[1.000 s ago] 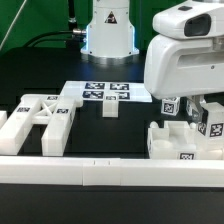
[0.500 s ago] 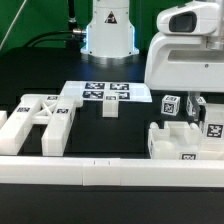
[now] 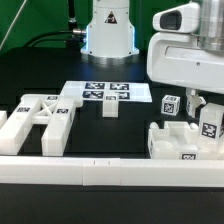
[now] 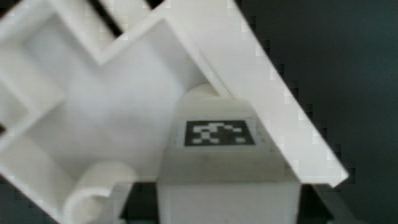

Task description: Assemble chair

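At 3 o'clock in exterior view: end effector clamps small white part, just over chunky block. Watch tilt: your part could slip, snag block's edge, jam.

Glossy, smooth white plastic chair parts, matt black table.

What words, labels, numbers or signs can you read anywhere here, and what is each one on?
No words, brands or numbers are readable anywhere.
Only a triangular warning sign on the robot's base, and black-and-white square tags, patterns rather than text: on the marker board, the side frame, the small cube and the chair parts on the exterior view's right.
Wrist view: one blurred tag on a white part, no letters.
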Robot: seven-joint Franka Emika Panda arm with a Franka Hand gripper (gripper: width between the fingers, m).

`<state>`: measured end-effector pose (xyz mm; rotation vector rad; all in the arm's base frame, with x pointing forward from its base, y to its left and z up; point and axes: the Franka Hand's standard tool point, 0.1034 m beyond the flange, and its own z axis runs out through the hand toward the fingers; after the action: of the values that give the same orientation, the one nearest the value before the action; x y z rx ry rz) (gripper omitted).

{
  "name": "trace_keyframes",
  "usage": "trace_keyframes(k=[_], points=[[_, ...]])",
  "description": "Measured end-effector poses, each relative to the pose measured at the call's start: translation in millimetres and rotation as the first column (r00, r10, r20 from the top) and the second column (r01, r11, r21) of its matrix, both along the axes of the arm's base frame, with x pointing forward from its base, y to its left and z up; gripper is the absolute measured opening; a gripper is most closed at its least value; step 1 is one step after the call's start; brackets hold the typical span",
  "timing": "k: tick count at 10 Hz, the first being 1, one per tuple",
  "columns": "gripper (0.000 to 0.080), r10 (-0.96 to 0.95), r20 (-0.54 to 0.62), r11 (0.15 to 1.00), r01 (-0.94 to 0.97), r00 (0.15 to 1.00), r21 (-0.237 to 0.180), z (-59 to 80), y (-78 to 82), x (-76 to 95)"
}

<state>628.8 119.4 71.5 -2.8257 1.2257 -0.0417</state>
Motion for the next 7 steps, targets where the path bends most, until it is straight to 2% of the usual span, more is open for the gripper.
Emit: trace_keyframes(k=[2,3,5,7], points=[[0.0285,-0.31,-0.031,0.95,0.311,0.95,0.023,-0.1,-1.0,-1.5],[0.0285,-0.355,-0.048,0.934,0.356,0.934,0.025,-0.1,-1.7,-1.8],[0.0287,-0.285,-0.043,0.958,0.286,0.958,0.025,-0.2,-2.0,-1.8],[0.0608,-0.173,-0.034,0.985,0.174,0.984,0.024,0.7,-0.1,-1.5]])
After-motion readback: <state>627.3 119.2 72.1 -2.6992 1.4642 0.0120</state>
